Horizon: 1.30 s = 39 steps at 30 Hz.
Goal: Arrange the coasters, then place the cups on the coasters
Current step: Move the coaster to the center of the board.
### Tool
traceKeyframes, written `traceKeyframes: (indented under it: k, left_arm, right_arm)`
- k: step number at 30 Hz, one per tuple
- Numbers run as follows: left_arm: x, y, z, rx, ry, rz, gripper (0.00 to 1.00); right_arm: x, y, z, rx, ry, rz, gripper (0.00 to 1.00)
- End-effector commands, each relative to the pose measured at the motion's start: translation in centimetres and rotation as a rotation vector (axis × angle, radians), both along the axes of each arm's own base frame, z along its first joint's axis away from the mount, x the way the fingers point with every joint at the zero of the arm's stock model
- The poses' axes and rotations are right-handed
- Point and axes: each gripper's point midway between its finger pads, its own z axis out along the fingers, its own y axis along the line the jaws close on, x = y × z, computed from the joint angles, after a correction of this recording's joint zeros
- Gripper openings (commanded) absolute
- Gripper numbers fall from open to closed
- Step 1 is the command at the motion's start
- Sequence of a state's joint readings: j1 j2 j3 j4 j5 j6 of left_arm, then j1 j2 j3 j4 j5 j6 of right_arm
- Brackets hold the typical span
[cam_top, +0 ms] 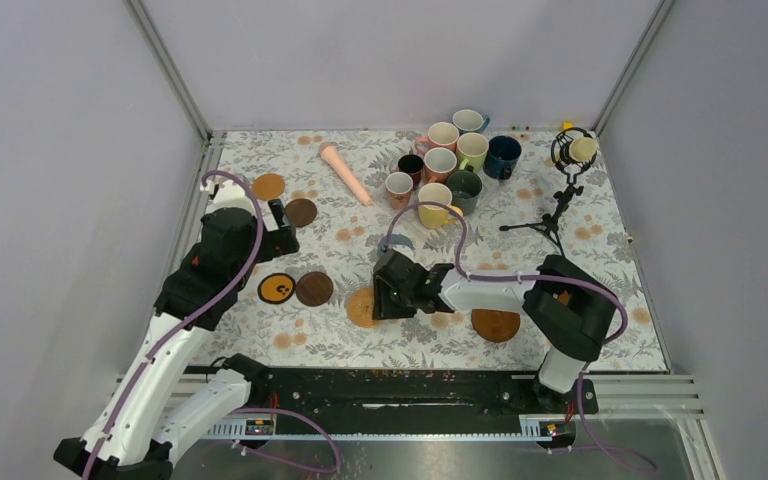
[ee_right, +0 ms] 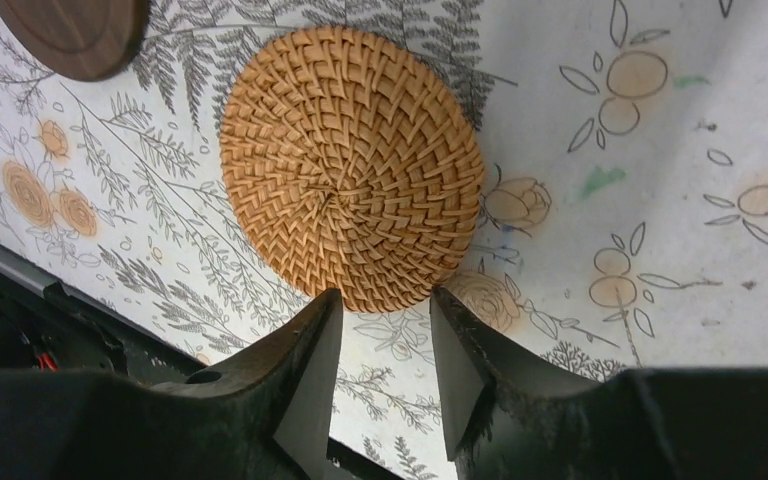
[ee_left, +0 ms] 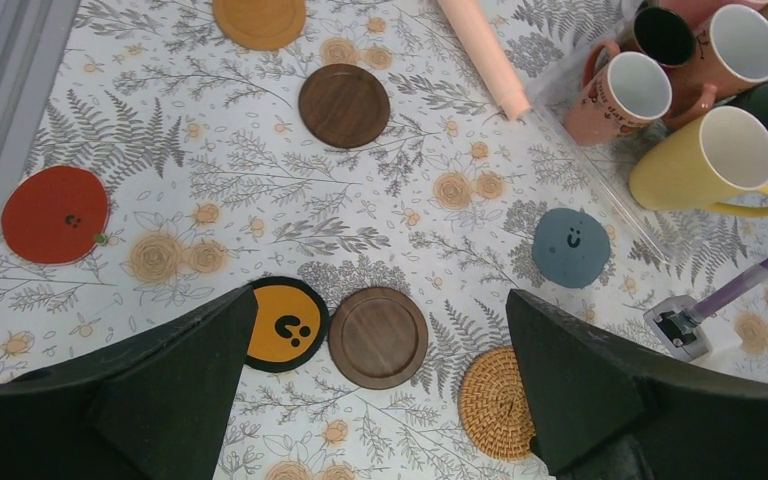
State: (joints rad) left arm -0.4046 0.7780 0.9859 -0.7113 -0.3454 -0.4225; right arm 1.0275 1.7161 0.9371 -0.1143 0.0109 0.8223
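Several coasters lie flat on the floral table: orange wood [ee_left: 259, 20], dark brown [ee_left: 344, 105], red [ee_left: 55, 214], black with yellow centre [ee_left: 285, 325], a second dark brown [ee_left: 378, 337], grey-blue [ee_left: 571, 247] and tan woven [ee_right: 352, 165]. Another brown one [cam_top: 496, 325] sits near the right arm. The cups [cam_top: 450, 160] stand clustered at the back, the yellow one [ee_left: 705, 160] nearest. My left gripper [ee_left: 380, 300] hovers wide open and empty above the coaster row. My right gripper [ee_right: 382, 297] is low and partly open, its tips at the woven coaster's near rim, nothing between them.
A long pink tapered stick [cam_top: 345, 172] lies at the back left of the cups. A small black tripod microphone [cam_top: 565, 190] stands at the back right. Grey walls close in three sides, and a black rail [cam_top: 390, 385] runs along the near edge.
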Motion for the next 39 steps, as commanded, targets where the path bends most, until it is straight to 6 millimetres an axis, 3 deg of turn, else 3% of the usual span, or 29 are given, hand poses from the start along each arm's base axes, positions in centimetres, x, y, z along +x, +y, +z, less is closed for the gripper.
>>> traceKeyframes:
  k: [1, 7, 12, 15, 25, 33, 39]
  left_arm:
    - [-0.1, 1.8, 1.6, -0.002, -0.07, 0.096, 0.99]
    - [-0.7, 3.1, 2.5, -0.011, -0.12, 0.155, 0.99]
    - [-1.0, 3.5, 2.8, -0.015, -0.135, 0.176, 0.99]
    - [-1.1, 3.6, 3.0, -0.02, -0.141, 0.184, 0.99]
    - [-1.4, 4.2, 3.3, -0.022, -0.162, 0.211, 0.99]
    - [-1.5, 4.3, 3.5, -0.027, -0.168, 0.213, 0.99]
    - [-1.5, 4.2, 3.4, -0.028, -0.164, 0.21, 0.99]
  right_arm:
    - [2.3, 1.5, 1.2, 0.008, -0.091, -0.026, 0.45]
    - [4.3, 1.4, 2.4, -0.032, -0.161, -0.066, 0.44]
    - [3.7, 2.4, 5.8, 0.058, -0.163, -0.041, 0.43]
    - [3.2, 2.8, 6.2, 0.091, -0.141, -0.031, 0.43]
    - [2.2, 5.2, 2.6, 0.134, -0.041, -0.023, 0.42]
    - [4.1, 4.2, 0.0, 0.021, -0.095, -0.078, 0.41]
    - [6.4, 4.5, -0.4, -0.029, -0.166, -0.069, 0.4]
